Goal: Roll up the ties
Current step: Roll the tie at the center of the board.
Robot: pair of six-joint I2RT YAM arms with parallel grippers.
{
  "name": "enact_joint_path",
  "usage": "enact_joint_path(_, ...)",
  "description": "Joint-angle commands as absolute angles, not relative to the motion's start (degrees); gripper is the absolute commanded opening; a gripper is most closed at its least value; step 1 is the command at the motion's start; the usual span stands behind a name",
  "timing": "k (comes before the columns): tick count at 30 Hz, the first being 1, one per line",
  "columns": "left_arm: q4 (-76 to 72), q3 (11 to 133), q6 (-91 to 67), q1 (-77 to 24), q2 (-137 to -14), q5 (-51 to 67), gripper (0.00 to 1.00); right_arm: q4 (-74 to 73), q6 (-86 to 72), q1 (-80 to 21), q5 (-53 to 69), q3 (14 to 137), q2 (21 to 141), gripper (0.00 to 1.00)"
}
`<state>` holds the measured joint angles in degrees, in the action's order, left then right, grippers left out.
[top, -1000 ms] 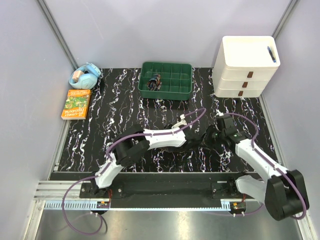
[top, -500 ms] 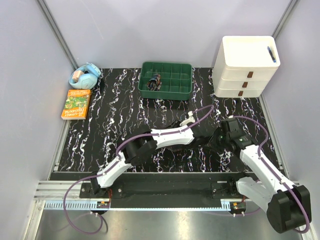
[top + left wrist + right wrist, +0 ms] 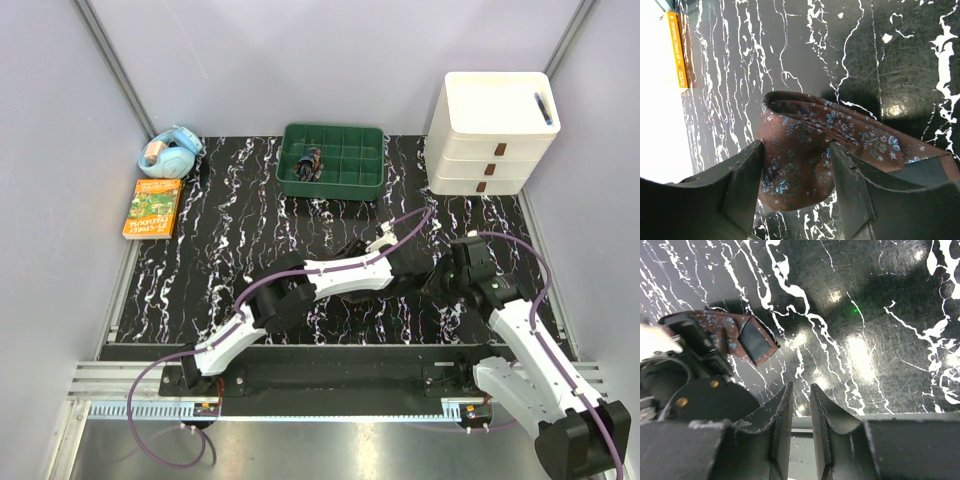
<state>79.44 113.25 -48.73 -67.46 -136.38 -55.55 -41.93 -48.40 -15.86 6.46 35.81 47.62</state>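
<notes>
A dark brown tie point(image 3: 805, 130) with small blue flowers lies folded into a loose roll on the black marbled table point(image 3: 790, 45). My left gripper point(image 3: 796, 150) is open, one finger on each side of the roll. From the right wrist, the tie's end point(image 3: 735, 332) pokes out under the left gripper point(image 3: 690, 360), its dark lining showing. My right gripper point(image 3: 801, 390) hovers beside it, to the right. Its jaws are a narrow gap apart with nothing between them. From the top, the left gripper point(image 3: 412, 268) hides the tie and the right gripper point(image 3: 447, 275) faces it.
A green compartment tray point(image 3: 372, 186) at the back holds a dark rolled bundle point(image 3: 310, 163). A white drawer unit point(image 3: 495, 135) stands at the back right. An orange book point(image 3: 152, 208) and a blue object point(image 3: 170, 152) lie at the far left.
My left arm has reached further right and its jaws have opened off the tie roll. The right arm has drawn back to the right, away from the roll.
</notes>
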Motion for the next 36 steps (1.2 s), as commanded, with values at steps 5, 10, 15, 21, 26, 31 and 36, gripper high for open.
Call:
enact_joint_path(5,84.9,115.1,-50.6,-69.2,-134.1,-52.2,0.63,-42.5,-48.6,-15.7,5.8,40.6,45.4,0.3)
enact_joint_path(10,81.2,114.3,-49.5,-69.3,-132.7,-49.4,0.61,-43.2,-48.9,-15.6,6.2,41.2,44.5,0.3)
enact_joint_path(15,78.4,113.6,-49.0,-69.4,-132.5,-45.7,0.58,-44.9,-49.0,-15.7,6.1,42.8,43.2,0.3)
enact_joint_path(21,80.4,115.1,-49.3,-70.8,-132.3,-48.3,0.65,-45.5,-49.2,-15.7,5.2,42.5,42.1,0.29)
enact_joint_path(26,78.5,111.5,-48.7,-71.1,-128.3,-49.6,0.91,-45.5,-49.1,-15.7,5.4,42.5,41.9,0.29)
enact_joint_path(31,77.0,111.8,-45.9,-71.1,-124.9,-49.0,0.96,-45.8,-49.0,-15.7,5.6,42.7,41.7,0.29)
enact_joint_path(36,70.2,107.2,-41.8,-69.4,-117.5,-45.5,0.98,-45.9,-49.0,-15.7,5.6,42.4,41.3,0.28)
